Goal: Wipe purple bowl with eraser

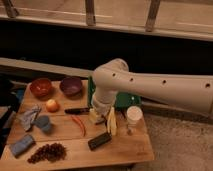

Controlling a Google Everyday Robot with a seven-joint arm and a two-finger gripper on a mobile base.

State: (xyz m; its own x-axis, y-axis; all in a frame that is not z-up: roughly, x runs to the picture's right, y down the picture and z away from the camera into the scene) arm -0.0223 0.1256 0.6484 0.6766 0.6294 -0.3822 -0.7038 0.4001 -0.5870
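The purple bowl (71,86) stands at the back of the wooden table, right of an orange-red bowl (41,87). The eraser (100,140), a flat black block, lies slanted near the table's front, right of centre. My white arm reaches in from the right and bends down over the table's middle. Its gripper (98,115) hangs well above the table, just right of the knife, above and behind the eraser and well to the right of the purple bowl. Nothing shows as held in it.
A black-handled knife (75,110), a red chili (79,125) and a banana (111,122) lie around the gripper. A white cup (134,114) stands to its right, a green tray (125,100) behind. An orange fruit (52,105), a grey cloth (30,116), a blue-grey sponge (22,145) and dark berries (47,152) lie left.
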